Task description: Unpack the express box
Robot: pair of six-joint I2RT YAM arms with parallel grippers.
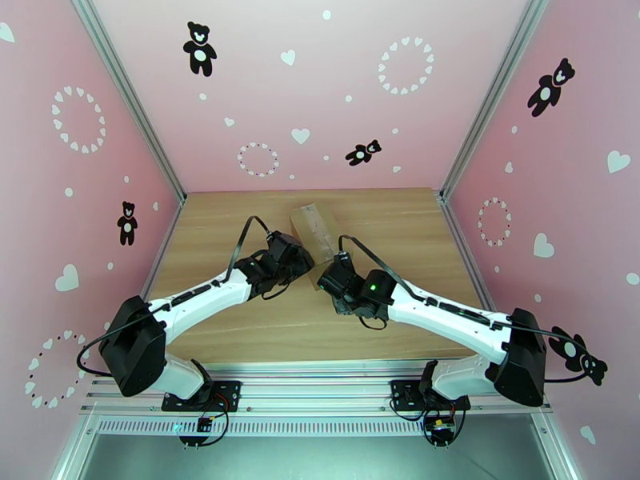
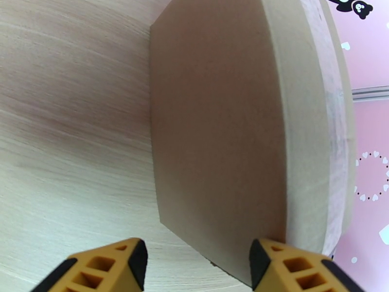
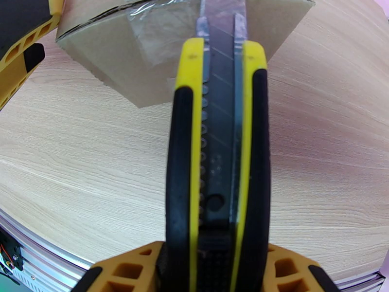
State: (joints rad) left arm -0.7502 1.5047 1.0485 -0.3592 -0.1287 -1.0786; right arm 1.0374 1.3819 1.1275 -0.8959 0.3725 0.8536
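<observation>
Box: a small brown cardboard box (image 1: 314, 227) lies at an angle in the middle of the bench (image 1: 240, 330), between the tips of the two arms, with its flaps closed.
Tape: clear shiny tape (image 3: 155, 25) covers the box's near end; no cut shows in it.
Left gripper (image 2: 197, 256): released, fingers spread wide, close against the box's plain side; whether they touch it is unclear.
Right gripper (image 3: 214, 268): clenched on a yellow and black knife (image 3: 216, 142), its blade (image 3: 219, 10) out and reaching the taped end.
Done: the knife is in hand and at the box.
Left: apparently everything else, namely slitting the tape, opening the flaps and emptying the box.
</observation>
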